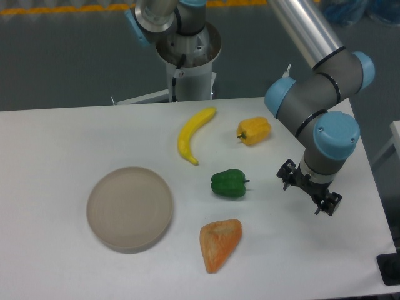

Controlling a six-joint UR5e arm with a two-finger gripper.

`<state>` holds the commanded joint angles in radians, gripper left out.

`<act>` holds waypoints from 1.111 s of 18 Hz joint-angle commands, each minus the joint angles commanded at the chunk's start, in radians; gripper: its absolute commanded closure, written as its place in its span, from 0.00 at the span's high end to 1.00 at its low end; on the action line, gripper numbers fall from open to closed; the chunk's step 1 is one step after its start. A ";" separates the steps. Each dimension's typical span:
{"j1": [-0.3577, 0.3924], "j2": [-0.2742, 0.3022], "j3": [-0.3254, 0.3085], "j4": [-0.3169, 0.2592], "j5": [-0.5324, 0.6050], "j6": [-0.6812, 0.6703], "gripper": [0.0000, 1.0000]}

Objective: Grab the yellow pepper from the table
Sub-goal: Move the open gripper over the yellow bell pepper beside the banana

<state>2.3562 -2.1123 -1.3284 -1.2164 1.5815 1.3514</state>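
Observation:
The yellow pepper (254,130) lies on its side on the white table (56,137), right of centre toward the back, its short stem pointing left. My gripper (309,189) hangs over the right part of the table, in front of the pepper and to its right, well apart from it. Its two black fingers stand spread, so it is open with nothing between them.
A yellow banana (192,134) lies just left of the pepper. A green pepper (229,184) sits in front of it, left of the gripper. An orange wedge (220,244) rests near the front edge, and a round beige plate (130,207) at the left. The arm's base (187,56) stands behind the table.

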 joint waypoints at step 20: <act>0.080 0.333 -0.466 -0.005 -0.006 0.288 1.00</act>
<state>2.4360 -1.7796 -1.7945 -1.2211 1.5754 1.6398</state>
